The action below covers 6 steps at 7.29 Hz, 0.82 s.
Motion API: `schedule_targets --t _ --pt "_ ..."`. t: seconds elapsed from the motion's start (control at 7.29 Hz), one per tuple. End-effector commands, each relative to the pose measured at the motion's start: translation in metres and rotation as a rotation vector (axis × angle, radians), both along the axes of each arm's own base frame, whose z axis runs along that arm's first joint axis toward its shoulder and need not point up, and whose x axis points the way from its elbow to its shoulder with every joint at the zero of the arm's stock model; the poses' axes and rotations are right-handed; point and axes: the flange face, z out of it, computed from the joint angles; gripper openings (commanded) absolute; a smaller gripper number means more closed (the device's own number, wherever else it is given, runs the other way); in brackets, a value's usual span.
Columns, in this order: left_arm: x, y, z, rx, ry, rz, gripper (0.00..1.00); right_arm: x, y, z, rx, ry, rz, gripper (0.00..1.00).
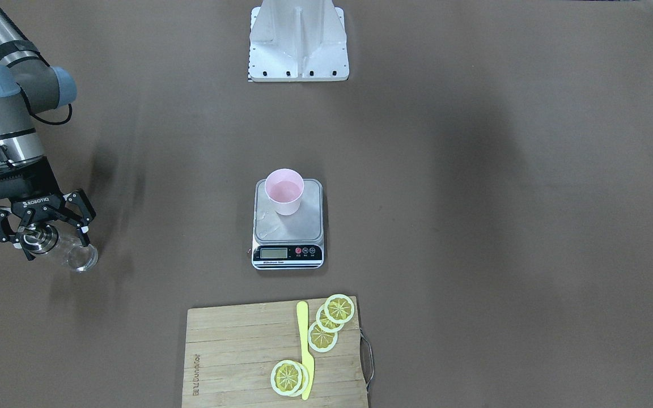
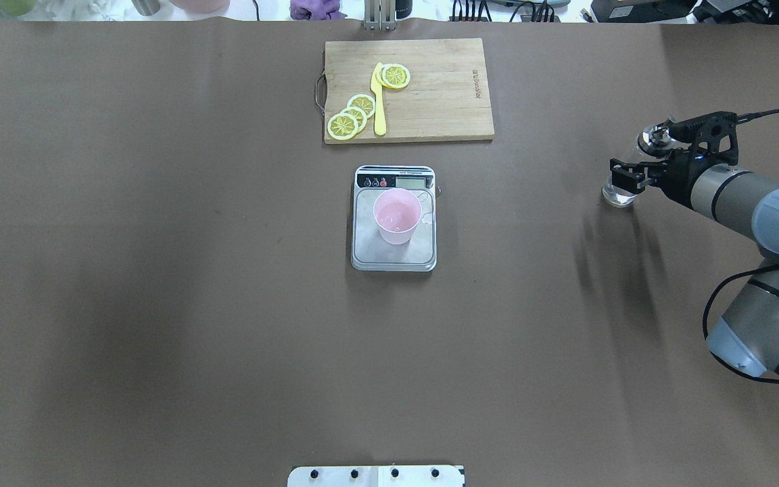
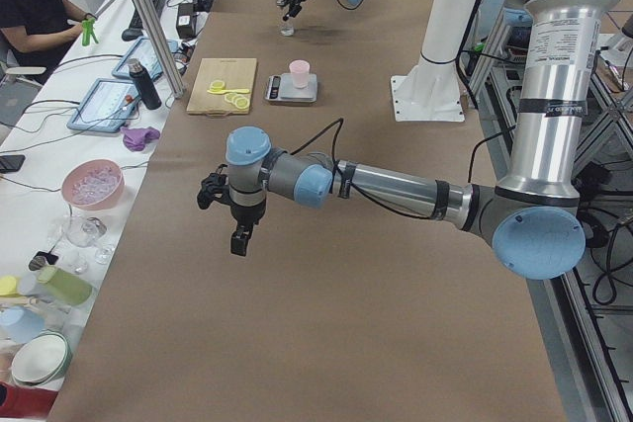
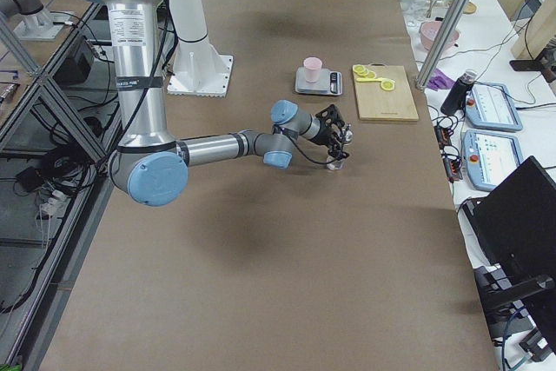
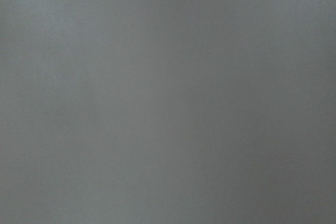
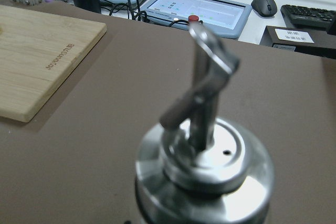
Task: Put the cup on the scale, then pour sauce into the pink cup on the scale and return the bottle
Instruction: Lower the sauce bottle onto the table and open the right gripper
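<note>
Bottle (image 1: 74, 255) stood on the surface (image 1: 474, 226) far out on the robot's right, well apart from the scale (image 1: 288, 226). Right claw (image 1: 54, 241) sat around the bottle's top end, one finger either side of the metal cap. They stood just clear. Left claw (image 3: 238, 234) hung over bare surface, fully open.

Cup (image 1: 284, 191) was upright on the scale's platform, on the half away from the display.

Handling, my guess: the bottle was glass, so stiff, smooth, probably slippery, and breakable if dropped. It looked clear, likely light. Best hold was across the cylinder below the cap, not on the thin spout. The cup was light plastic and would tip easily.

Counts: one bottle, one cup, one scale, one cutting board (image 1: 236, 351), one yellow knife (image 1: 305, 351), five lemon slices (image 1: 339, 309).
</note>
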Motion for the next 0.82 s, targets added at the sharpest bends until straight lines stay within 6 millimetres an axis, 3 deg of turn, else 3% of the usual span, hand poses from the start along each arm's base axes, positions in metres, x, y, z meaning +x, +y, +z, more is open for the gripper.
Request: schedule_targets --t 0.0,0.27,0.41,0.69 --pt "0.000 0.000 0.001 -0.002 0.000 0.000 0.98 0.002 0.001 -0.004 0.005 -0.006 0.000 1.00" --pt "0.000 0.007 0.008 -0.011 -0.002 0.002 0.98 0.018 0.019 -0.003 -0.001 -0.016 -0.024 1.00" --pt "-0.001 0.008 0.008 -0.013 -0.002 0.001 0.98 0.030 0.035 -0.013 -0.001 -0.037 -0.054 1.00" --pt "-0.001 0.009 0.010 -0.014 -0.003 0.002 0.98 0.069 0.050 -0.023 -0.035 -0.078 -0.122 1.00"
